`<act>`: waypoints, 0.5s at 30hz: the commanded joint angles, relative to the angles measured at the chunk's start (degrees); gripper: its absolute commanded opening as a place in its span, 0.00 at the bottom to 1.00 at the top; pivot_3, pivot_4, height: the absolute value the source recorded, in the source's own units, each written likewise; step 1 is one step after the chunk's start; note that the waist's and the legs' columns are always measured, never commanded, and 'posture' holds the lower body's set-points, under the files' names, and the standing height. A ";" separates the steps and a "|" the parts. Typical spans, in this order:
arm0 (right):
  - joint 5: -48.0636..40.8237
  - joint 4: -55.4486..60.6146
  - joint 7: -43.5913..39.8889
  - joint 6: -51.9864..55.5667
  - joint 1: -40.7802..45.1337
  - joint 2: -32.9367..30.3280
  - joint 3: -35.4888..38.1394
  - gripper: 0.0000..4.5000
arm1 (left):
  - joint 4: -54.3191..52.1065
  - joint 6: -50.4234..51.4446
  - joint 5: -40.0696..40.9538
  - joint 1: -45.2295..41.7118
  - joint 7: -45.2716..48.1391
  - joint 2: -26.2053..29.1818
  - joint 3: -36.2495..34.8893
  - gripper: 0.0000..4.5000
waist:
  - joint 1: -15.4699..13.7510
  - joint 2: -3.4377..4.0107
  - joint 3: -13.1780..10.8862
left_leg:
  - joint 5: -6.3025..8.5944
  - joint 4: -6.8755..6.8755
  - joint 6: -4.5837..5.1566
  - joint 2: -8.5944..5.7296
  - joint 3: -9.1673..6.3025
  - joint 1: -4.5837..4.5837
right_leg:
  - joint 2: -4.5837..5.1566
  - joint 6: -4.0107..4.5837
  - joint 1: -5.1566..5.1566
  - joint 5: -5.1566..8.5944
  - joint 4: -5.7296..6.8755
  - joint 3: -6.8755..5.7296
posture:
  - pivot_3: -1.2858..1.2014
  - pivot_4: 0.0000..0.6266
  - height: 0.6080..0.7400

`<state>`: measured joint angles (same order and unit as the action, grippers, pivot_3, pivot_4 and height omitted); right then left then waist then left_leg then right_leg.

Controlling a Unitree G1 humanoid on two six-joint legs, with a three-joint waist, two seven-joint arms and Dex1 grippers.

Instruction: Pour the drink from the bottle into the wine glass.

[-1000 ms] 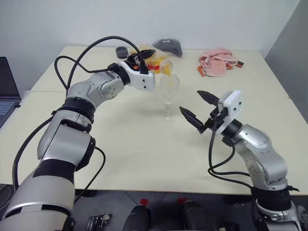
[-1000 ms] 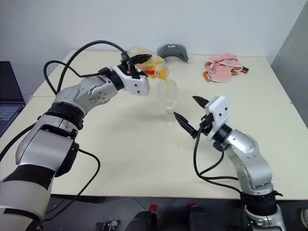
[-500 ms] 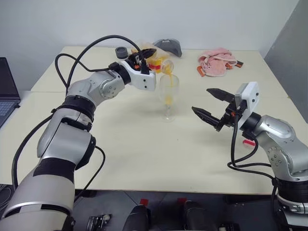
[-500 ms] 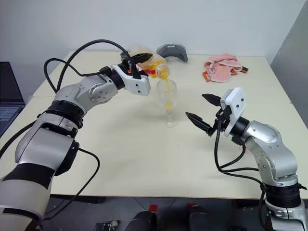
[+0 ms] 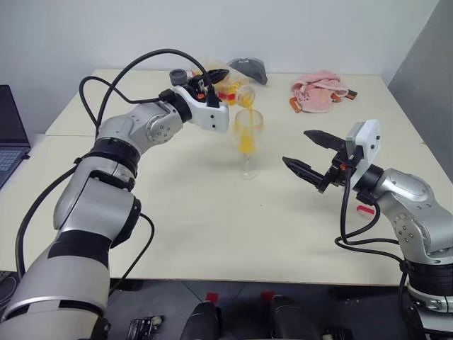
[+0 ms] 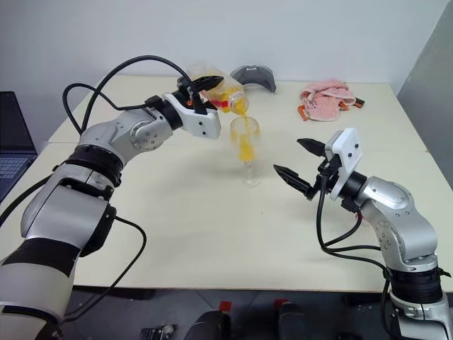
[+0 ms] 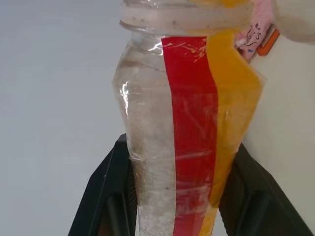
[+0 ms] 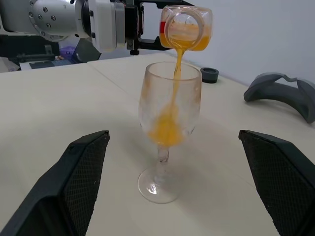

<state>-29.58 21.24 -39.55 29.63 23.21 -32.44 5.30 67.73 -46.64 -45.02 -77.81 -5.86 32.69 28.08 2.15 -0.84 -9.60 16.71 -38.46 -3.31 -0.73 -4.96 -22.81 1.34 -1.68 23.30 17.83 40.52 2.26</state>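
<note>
Cream table (image 5: 212,234) lies bare on its near half, with a pink cloth (image 5: 320,91) and grey object (image 5: 248,69) near the far edge. Left gripper (image 5: 211,81), clamped on the tilted bottle (image 5: 237,92), pours the drink (image 6: 245,145) into the wine glass (image 5: 248,142), fuller than 1 second ago. Right gripper (image 5: 308,152), jaws apart, has drawn rightward.

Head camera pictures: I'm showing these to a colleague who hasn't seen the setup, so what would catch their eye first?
The orange drink streaming from the tipped bottle, held by the left gripper, into the wine glass at mid-table. Next, the right gripper, open and empty, level with the glass on its right. At the table's far edge lie a pink cloth and a grey object.
</note>
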 commanded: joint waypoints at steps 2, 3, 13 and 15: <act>-1.11 2.46 1.00 0.23 -0.49 0.91 0.29 1.00 | 0.12 0.45 -0.22 -3.34 -2.31 1.39 -0.11 0.38 | 0.00 0.00 0.00 | 0.01 -0.13 0.01 0.00 0.02 -0.02 | 0.00 0.00 0.00 0.00 0.08 0.02 | 0.52 0.24 1.00; -1.12 2.68 1.14 0.30 -0.67 1.10 0.15 1.00 | 0.28 0.55 -0.31 -3.50 -2.52 1.42 -0.01 0.38 | 0.00 0.00 0.00 | 0.01 -0.22 0.02 0.01 0.04 -0.02 | 0.00 0.00 0.00 0.00 0.16 0.02 | 0.52 0.24 1.00; -1.05 3.44 1.51 0.72 -1.14 1.69 -0.21 1.00 | 1.52 1.64 -0.99 -4.08 -3.83 1.68 0.89 0.38 | 0.01 -0.01 0.00 | 0.11 -0.43 0.21 0.00 0.05 0.00 | -0.02 -0.01 0.00 0.00 0.43 0.05 | 0.52 0.24 1.00; -1.14 3.58 1.50 0.75 -1.19 1.65 -0.18 1.00 | 1.63 1.79 -1.01 -4.10 -3.93 1.72 0.96 0.38 | 0.00 -0.01 0.00 | 0.11 -0.43 0.20 0.00 0.05 0.00 | -0.02 0.00 0.00 0.00 0.42 0.05 | 0.52 0.24 1.00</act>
<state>-29.59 22.26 -38.37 30.61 21.74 -30.93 4.41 69.72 -45.20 -46.24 -79.20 -8.33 33.56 29.41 2.15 -0.84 -9.61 16.83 -38.89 -3.11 -0.74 -4.91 -22.82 1.32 -1.69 23.30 17.83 40.94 2.31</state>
